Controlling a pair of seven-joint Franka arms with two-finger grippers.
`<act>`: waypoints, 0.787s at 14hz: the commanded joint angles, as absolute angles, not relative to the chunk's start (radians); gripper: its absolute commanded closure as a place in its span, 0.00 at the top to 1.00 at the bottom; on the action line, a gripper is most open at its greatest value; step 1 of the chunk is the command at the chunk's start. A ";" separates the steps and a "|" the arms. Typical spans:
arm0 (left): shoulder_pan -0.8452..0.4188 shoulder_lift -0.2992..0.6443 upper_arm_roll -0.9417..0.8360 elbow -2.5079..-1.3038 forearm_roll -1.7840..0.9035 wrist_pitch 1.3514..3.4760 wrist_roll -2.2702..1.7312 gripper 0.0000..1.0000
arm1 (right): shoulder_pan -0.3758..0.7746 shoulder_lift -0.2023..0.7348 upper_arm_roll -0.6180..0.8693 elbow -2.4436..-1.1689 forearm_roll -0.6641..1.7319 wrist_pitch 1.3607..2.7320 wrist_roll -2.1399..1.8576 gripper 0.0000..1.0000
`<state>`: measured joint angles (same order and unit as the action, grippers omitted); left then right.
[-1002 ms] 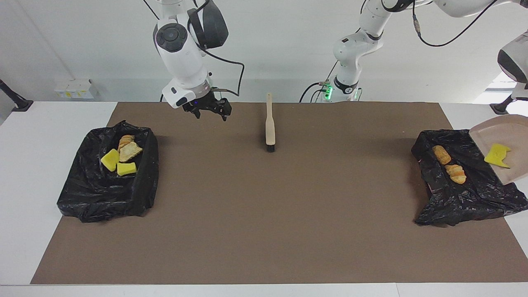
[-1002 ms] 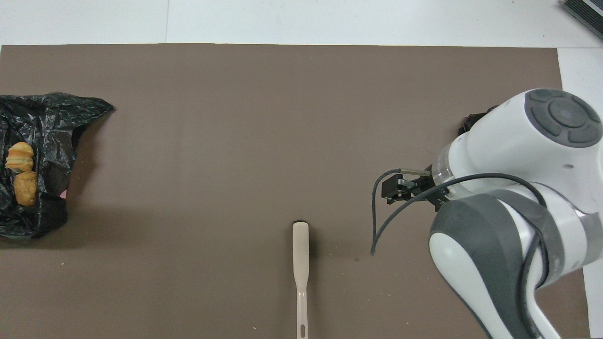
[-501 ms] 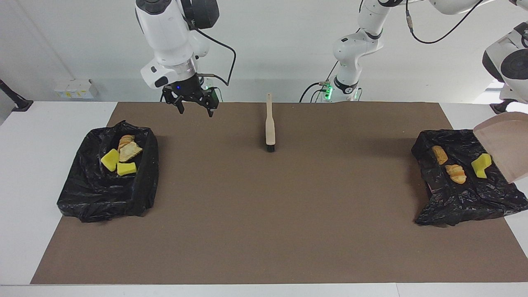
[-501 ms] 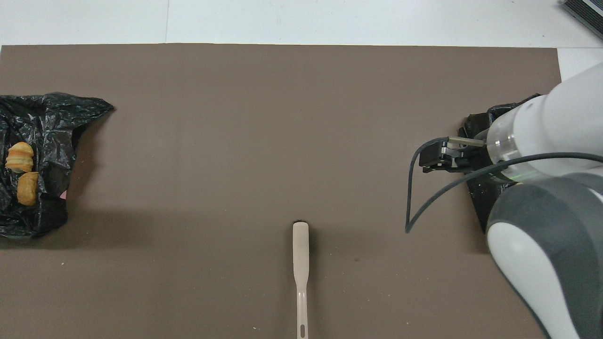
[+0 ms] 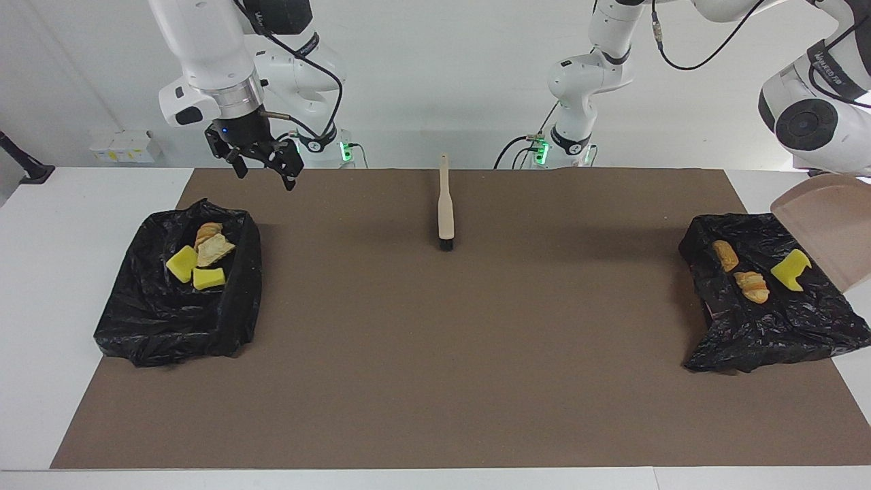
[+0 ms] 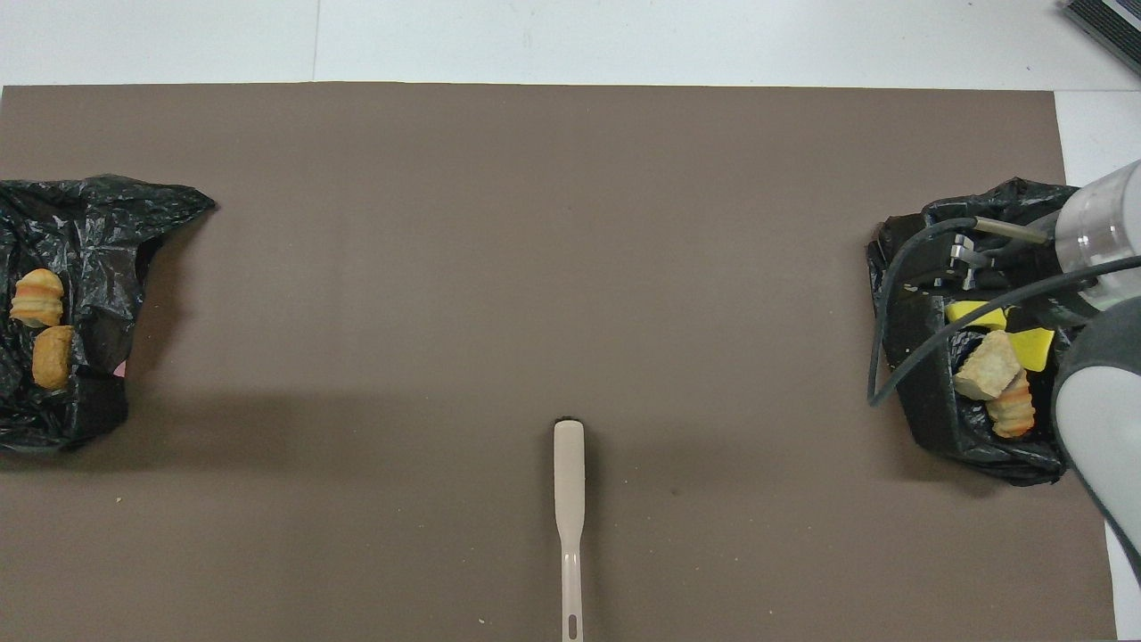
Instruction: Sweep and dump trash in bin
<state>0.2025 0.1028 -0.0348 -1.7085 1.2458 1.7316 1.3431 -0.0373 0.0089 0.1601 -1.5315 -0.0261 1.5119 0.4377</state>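
You are at the end of the dumping step, as I judge it: no trash lies on the brown mat (image 5: 435,354) of the white counter (image 5: 41,306). The left hand itself is out of the views, but it is closed, and the beige plastic dustpan (image 5: 827,231) hangs tilted and empty under that arm's wrist, so I take it as clamped on the dustpan. The trash is just below the dustpan's lip, not touching it: one yellow sponge chunk (image 5: 789,270) and two tan pastry pieces (image 5: 752,287) lie in the black-bag-lined bin (image 5: 762,333) at the left arm's end. Four more scraps (image 5: 204,255) lie in the second black-lined bin (image 5: 170,333) at the right arm's end. The right hand (image 5: 262,163) waits with fingers apart and empty, raised about over that second bin. The beige long-handled brush (image 5: 446,207) lies in the middle, near the robots' edge. The next move asks only to level the dustpan and set it down on the mat.
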 commanded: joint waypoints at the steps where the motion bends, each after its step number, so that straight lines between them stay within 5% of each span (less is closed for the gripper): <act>1: 0.169 0.071 -0.021 -1.743 1.313 1.681 1.295 0.00 | -0.026 0.005 0.143 -1.506 -0.048 1.479 0.400 1.00; 11: 0.091 0.071 -0.032 -1.729 1.048 1.571 1.049 0.00 | -0.023 -0.038 0.055 -1.520 -0.012 1.382 0.293 1.00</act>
<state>0.1201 0.0976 -0.0432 -1.7110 1.0959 1.6007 1.1021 -0.0303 -0.0298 0.0885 -1.5169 -0.0241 1.4038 0.3395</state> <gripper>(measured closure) 0.687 0.000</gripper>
